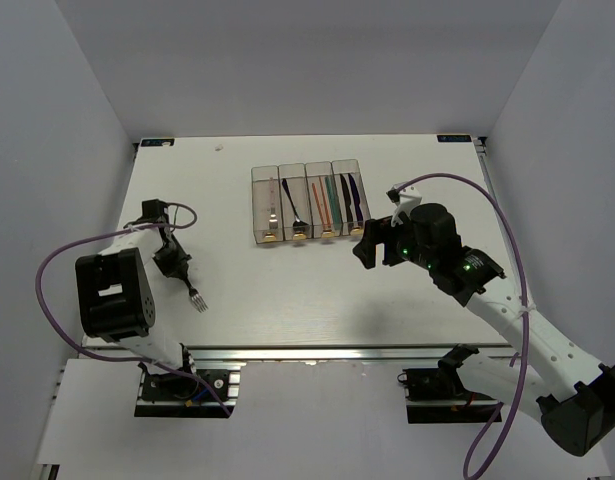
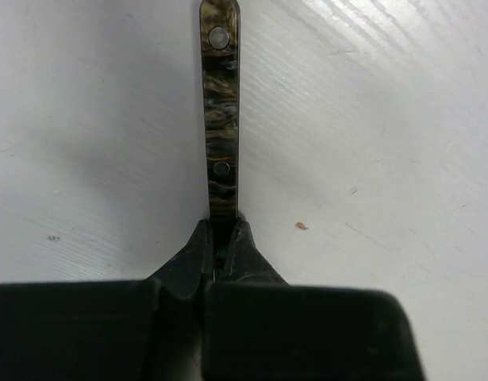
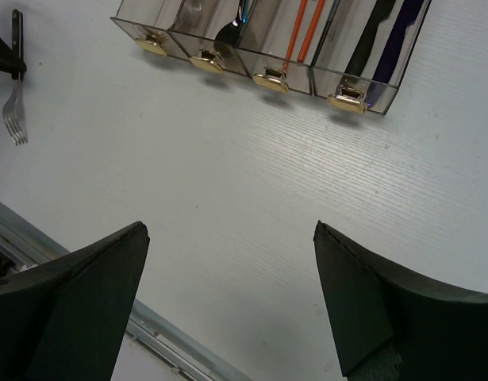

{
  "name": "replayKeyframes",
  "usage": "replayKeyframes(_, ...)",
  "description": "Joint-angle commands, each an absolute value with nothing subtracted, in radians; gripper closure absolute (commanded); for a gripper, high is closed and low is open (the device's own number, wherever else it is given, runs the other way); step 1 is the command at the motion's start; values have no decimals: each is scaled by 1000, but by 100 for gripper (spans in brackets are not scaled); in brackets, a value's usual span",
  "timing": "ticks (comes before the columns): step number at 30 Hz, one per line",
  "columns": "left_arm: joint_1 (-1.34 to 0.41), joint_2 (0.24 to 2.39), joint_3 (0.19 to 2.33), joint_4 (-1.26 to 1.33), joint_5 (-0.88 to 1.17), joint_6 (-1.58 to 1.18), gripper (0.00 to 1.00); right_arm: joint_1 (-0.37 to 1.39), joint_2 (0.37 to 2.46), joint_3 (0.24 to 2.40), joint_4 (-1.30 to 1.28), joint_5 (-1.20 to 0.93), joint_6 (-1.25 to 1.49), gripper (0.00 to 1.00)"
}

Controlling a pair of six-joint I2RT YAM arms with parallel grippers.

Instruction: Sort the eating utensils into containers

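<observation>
My left gripper is shut on the dark marbled handle of a fork at the table's left side, silver tines pointing to the near edge. In the left wrist view the handle runs straight out from the closed gripper. The four joined clear containers stand at the back centre. They hold a dark spoon, orange and green chopsticks, and black and blue knives. My right gripper is open and empty, just near-right of the containers. It hangs over bare table in the right wrist view.
The right wrist view shows the containers' ends with yellow marks and the fork's tines far left. A metal rail runs along the table's near edge. Purple cables loop from both arms.
</observation>
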State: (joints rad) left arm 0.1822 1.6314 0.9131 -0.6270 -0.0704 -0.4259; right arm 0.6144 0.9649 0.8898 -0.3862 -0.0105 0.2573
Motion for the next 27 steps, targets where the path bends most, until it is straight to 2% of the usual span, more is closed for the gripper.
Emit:
replayKeyframes(1, 179, 1718, 879, -600, -3, -428, 100, 609, 951, 911, -348, -3, 247, 11)
replayKeyframes(6, 178, 1629, 896, -601, -34, -426, 100, 607, 946, 914, -353, 24, 248, 11)
replayKeyframes(9, 167, 1524, 916, -571, 36, -408, 100, 607, 937, 917, -356, 49, 256, 11)
replayKeyframes(14, 85, 1385, 974, -490, 152, -413, 100, 603, 922, 933, -362, 110, 271, 11)
replayKeyframes(16, -2, 1379, 1037, -466, 173, -413, 100, 597, 927, 942, -374, 135, 281, 11)
replayKeyframes(21, -214, 1500, 1234, -345, 113, -480, 100, 584, 931, 977, -387, 146, 302, 11)
replayKeyframes(27, -284, 1802, 1554, -414, 77, -456, 100, 584, 950, 1017, -442, 161, 290, 11)
